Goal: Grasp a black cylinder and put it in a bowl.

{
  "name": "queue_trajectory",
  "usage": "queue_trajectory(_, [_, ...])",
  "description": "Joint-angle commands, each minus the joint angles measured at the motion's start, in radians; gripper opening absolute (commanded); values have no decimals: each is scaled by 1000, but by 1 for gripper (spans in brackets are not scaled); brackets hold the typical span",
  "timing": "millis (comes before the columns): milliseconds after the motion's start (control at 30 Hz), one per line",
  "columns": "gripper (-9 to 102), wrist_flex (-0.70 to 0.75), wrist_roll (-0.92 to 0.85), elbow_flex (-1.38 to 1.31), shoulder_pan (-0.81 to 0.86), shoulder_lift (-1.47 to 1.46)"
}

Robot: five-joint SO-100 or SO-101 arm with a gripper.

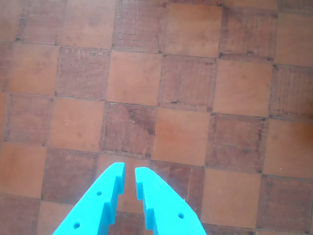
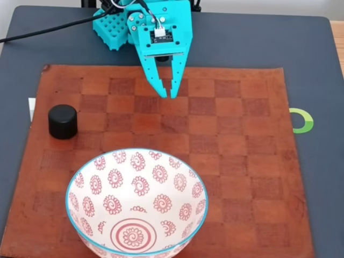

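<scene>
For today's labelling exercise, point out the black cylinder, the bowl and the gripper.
black cylinder (image 2: 63, 121), fixed view, on its side wall.
bowl (image 2: 136, 205), fixed view, on its patterned inner wall.
gripper (image 2: 169, 94), fixed view, midway between the turquoise fingertips.

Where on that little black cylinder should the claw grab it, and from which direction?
Probably from straight above, with the gripper closing across the round side wall of the black cylinder. It stands upright on its flat end on the brown checkered mat, apart from the bowl, with clear space around it, so the two fingers can drop on opposite sides.
</scene>
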Motion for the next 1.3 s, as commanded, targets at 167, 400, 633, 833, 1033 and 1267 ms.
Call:
queue_trajectory(167, [0, -15, -5, -5, 14, 55])
queue_trajectory(400, [0, -15, -5, -5, 11, 55])
queue_trajectory(633, [0, -18, -5, -12, 12, 55])
queue_trajectory(833, [0, -15, -5, -32, 6, 55])
queue_trajectory(1033, [0, -8, -5, -64, 12, 55])
queue_trajectory(1267, [0, -6, -6, -140, 9, 54])
